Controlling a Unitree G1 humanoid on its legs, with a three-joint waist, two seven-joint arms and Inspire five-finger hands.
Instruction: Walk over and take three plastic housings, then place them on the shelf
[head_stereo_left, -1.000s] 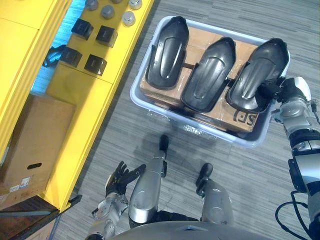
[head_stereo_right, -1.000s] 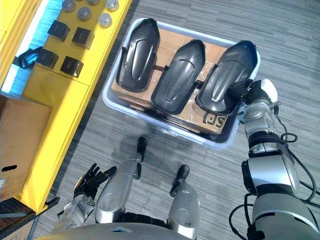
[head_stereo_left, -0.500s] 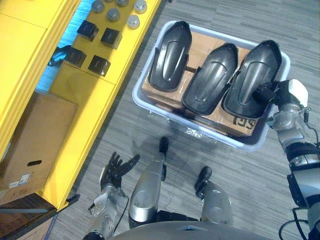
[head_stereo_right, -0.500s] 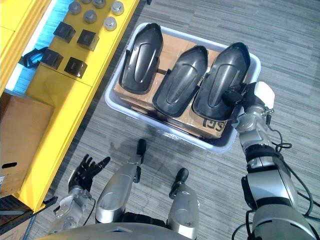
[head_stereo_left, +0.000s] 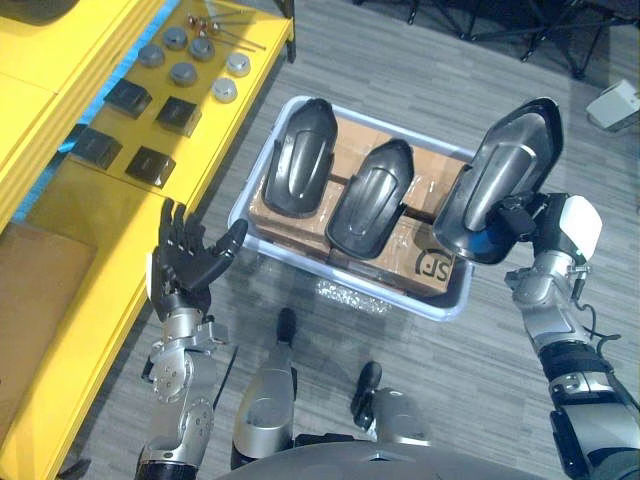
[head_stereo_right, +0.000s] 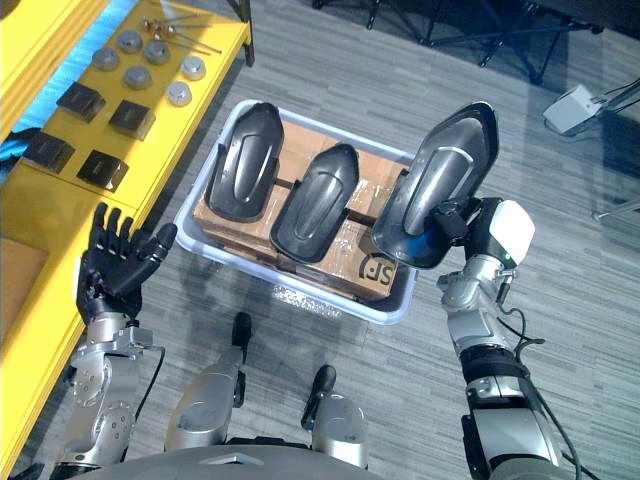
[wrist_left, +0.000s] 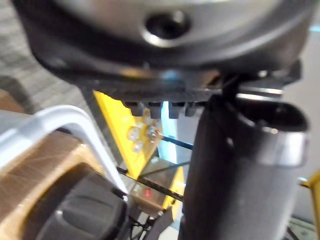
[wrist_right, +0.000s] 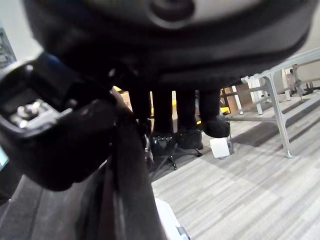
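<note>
Up went our right hand (head_stereo_left: 528, 216), curled round one plastic housing (head_stereo_left: 503, 170) above the grey bin (head_stereo_left: 440, 306) | left housing (head_stereo_left: 300, 170) and middle housing (head_stereo_left: 368, 197) lie inside on printed cardboard (head_stereo_left: 422, 262) | left hand (head_stereo_left: 186, 266) spread wide beside it

1. Left eye view: on the head, looks steeply down from mid distance. Grey floor (head_stereo_left: 400, 60), white bin (head_stereo_left: 445, 310) mid-frame, yellow shelf (head_stereo_left: 110, 200) along the robot's left.
2. Right eye view: same head, slightly to the side, same downward aim. Both eye views share the bin, shelf, floor, left hand (head_stereo_left: 185, 262), right hand (head_stereo_left: 535, 225) and the raised plastic housing (head_stereo_left: 505, 180).
3. Left wrist view: on the left arm, very close, looks along its own hand. Bin rim and shelf show past it, shared with the eye views.
4. Right wrist view: on the right arm, very close, faces out low across the floor towards a metal frame (wrist_right: 275, 107).
</note>
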